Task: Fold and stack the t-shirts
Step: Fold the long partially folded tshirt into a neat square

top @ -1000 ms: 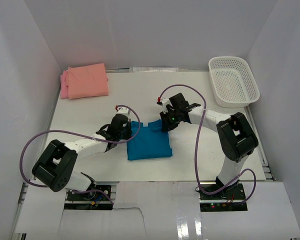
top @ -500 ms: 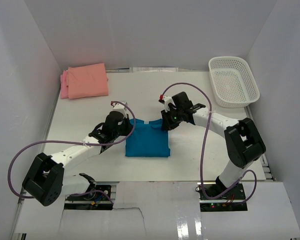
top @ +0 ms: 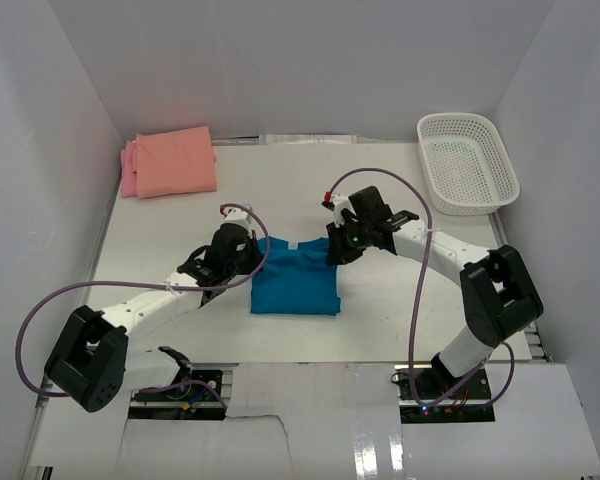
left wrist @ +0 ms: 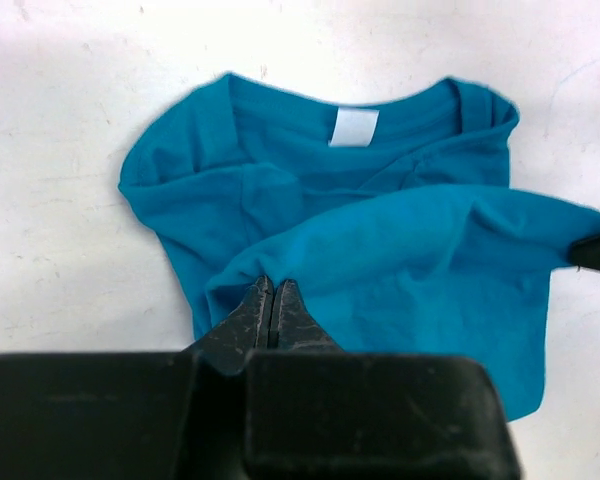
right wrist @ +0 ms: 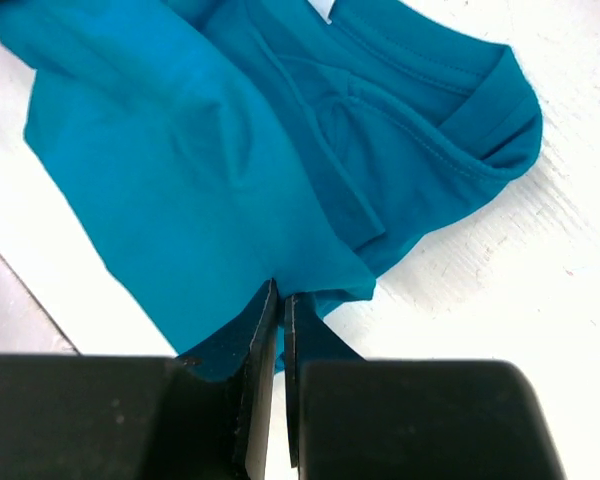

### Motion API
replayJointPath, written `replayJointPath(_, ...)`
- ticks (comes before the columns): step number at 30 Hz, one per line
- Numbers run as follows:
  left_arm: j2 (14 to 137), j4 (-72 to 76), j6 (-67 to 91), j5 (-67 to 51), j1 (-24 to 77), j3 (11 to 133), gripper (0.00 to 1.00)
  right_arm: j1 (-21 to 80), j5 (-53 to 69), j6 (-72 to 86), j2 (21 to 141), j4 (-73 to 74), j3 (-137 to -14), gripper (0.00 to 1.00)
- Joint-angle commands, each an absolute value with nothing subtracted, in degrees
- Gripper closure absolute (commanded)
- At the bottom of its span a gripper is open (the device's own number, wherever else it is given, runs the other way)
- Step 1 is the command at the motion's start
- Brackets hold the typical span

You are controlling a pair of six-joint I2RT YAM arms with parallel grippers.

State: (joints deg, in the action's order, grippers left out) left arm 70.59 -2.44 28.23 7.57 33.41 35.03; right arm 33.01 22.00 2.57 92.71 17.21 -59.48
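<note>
– Cloth from above: how did it lie?
– The teal t-shirt [top: 295,290] lay on the middle of the table [top: 400,185], between the arms, as a squarish shape with its collar toward the far side. The left gripper [top: 256,262] sat at its left edge and the right gripper [top: 334,256] at its right. At the far left corner, well apart, a salmon-orange t-shirt [top: 176,162] lay folded on a pink t-shirt [top: 128,172]. A white basket [top: 467,162] stood at the far right.
– And the left wrist view?
– The white neck label [left wrist: 354,127] showed inside the collar, and the sleeves were tucked inward. One layer of cloth was raised and stretched across the tee. The left gripper's fingers were pinched tight on that layer's near left corner. A dark tip, seemingly the right gripper's, held its other end at the picture's right edge.
– The right wrist?
– There the right gripper was clamped on a corner of the teal hem. The cloth spread away from it, the collar at upper right.
– What had changed over the last second?
– The tee had lain skewed, its near edge slanting; now it sat square. The left arm had stretched out, its elbow farther left, and the right arm's elbow had swung right.
</note>
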Motion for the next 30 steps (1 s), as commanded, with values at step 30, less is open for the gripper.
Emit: replayJointPath(30,106.0,8.9,28.8,13.4,24.7,62.0,0.79,25.0,14.8,3.3,114.5,17.5,-82.3,0.92)
